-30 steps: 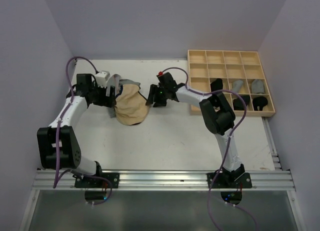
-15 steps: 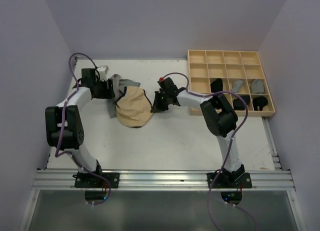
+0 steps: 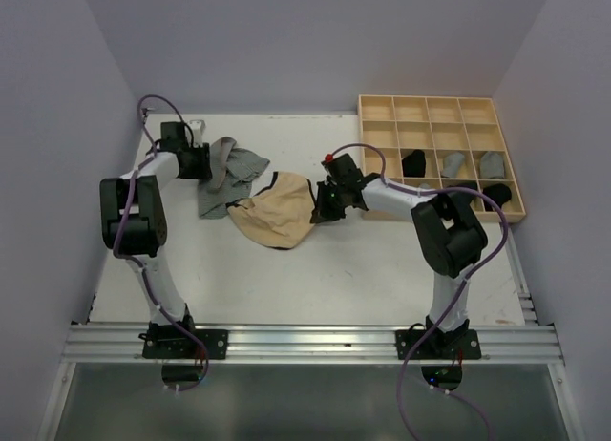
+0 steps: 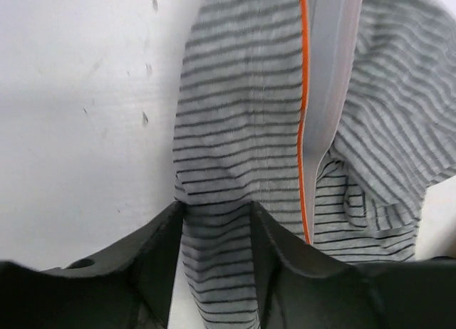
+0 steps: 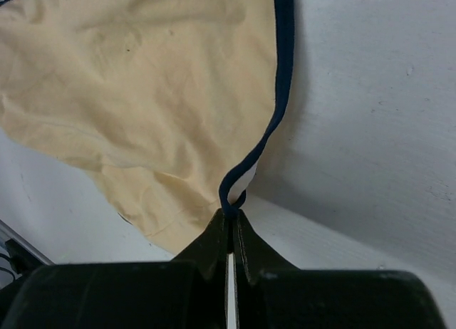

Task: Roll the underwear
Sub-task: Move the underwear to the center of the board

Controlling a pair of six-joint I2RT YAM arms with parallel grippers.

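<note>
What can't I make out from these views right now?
- Left wrist: whether the left end effector truly pinches the striped underwear; its fingers cover the contact.
- Right wrist: tan underwear cut off at the left edge.
- Top: bundles in the tray too small to identify.

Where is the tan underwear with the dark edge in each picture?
Top external: the tan-beige cloth underwear with dark trim lies mid-table, left of the right claw.
Left wrist: not in it; only grey striped cloth shows.
Right wrist: fills the upper left.
Shared landmark: the right claw pinching its dark trim.
</note>
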